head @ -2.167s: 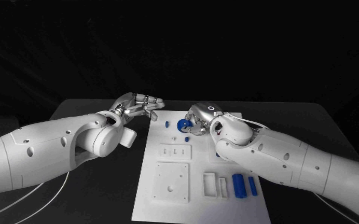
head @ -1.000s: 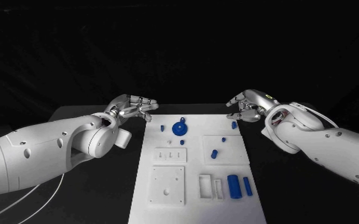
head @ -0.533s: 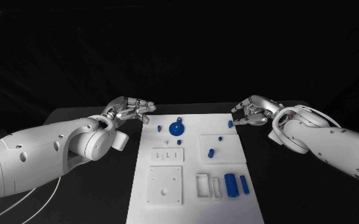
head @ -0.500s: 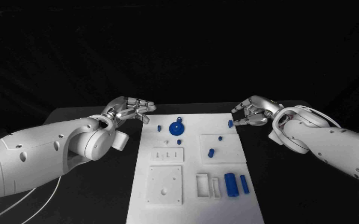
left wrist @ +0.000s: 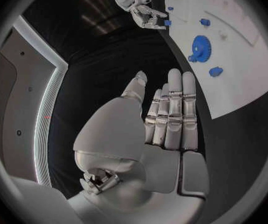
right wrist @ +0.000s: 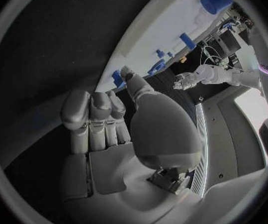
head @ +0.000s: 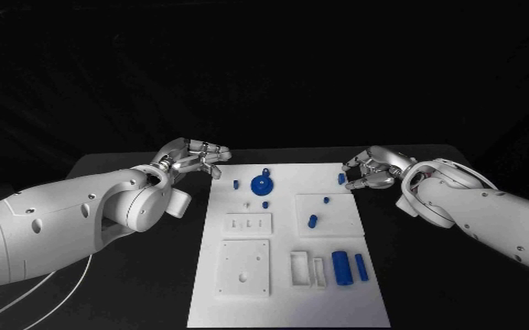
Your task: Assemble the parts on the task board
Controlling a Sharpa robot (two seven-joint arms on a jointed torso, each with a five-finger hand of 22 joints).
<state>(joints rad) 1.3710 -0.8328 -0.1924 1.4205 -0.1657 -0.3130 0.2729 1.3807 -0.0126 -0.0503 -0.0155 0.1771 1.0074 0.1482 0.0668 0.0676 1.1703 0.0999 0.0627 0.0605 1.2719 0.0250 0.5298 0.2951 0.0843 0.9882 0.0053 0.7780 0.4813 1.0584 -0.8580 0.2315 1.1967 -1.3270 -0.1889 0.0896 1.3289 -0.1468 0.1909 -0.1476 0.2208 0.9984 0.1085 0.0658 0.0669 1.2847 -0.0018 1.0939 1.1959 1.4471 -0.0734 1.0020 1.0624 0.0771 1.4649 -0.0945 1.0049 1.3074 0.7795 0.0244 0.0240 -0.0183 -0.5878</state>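
The white task board lies in the middle of the table. A blue gear stands near its far end, with small blue pegs beside it. More pegs stand on the right plate, and two blue cylinders lie nearer me. My left hand hovers off the board's far left corner, fingers straight, holding nothing. My right hand hangs at the far right edge, fingers loosely bent and empty, its thumb close to an edge peg.
White plates with holes and slots and two white upright blocks sit on the near half of the board. Black table lies on both sides. The left wrist view shows the gear and my right hand across the board.
My right hand has let go of the gear and drawn back to the board's far right edge, then sunk slightly. The left hand has hardly moved.
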